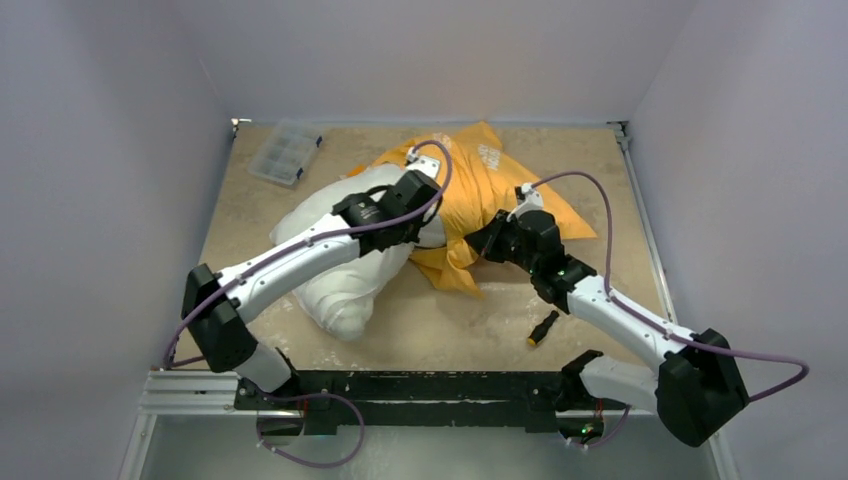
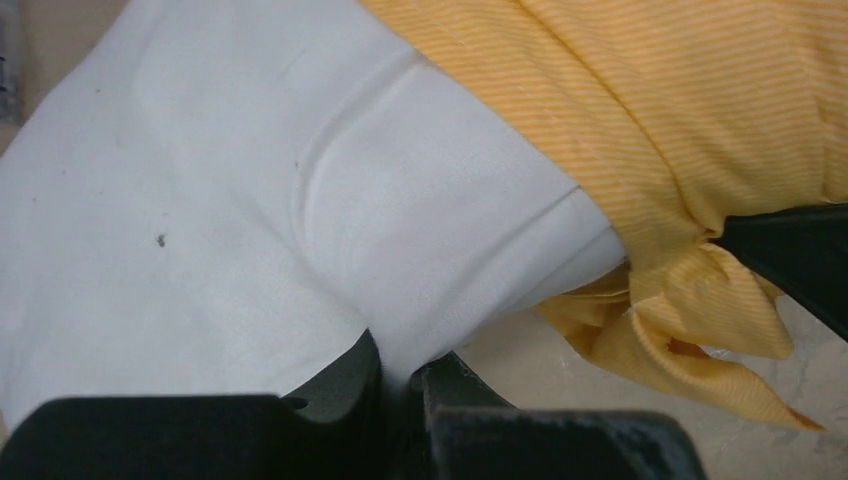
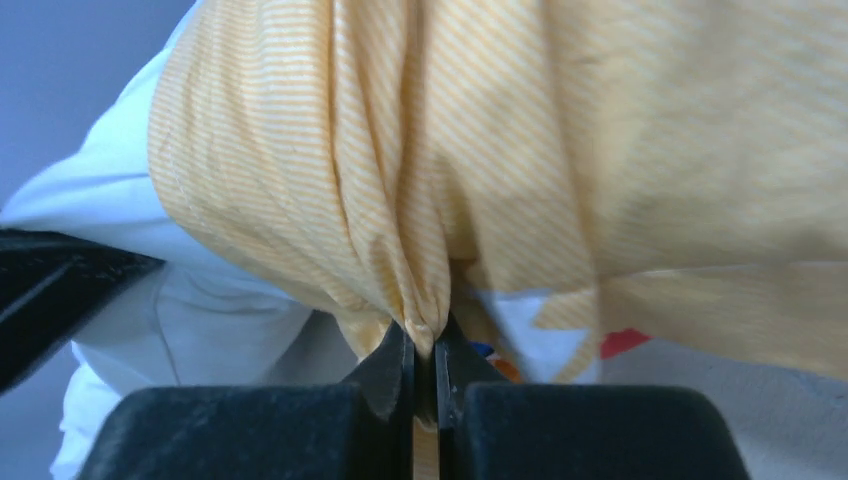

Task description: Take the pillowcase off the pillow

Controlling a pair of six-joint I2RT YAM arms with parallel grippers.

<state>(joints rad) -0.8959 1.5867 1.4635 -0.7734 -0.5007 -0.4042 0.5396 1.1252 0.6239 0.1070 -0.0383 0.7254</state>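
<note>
The orange-yellow pillowcase (image 1: 490, 190) lies at the back middle of the table and covers the far end of the white pillow (image 1: 345, 285). The pillow's near part sticks out bare to the lower left. My left gripper (image 1: 432, 228) is shut on a fold of the white pillow (image 2: 260, 230) close to the pillowcase's edge (image 2: 640, 120). My right gripper (image 1: 478, 243) is shut on a bunched fold of the pillowcase (image 3: 430, 180) at its open end. The white pillow shows to the left in the right wrist view (image 3: 170, 290). The mouse face is hidden.
A clear plastic box (image 1: 285, 152) stands at the back left. A black and yellow screwdriver (image 1: 543, 328) lies near the front, beside the right arm. Walls close in the table on three sides.
</note>
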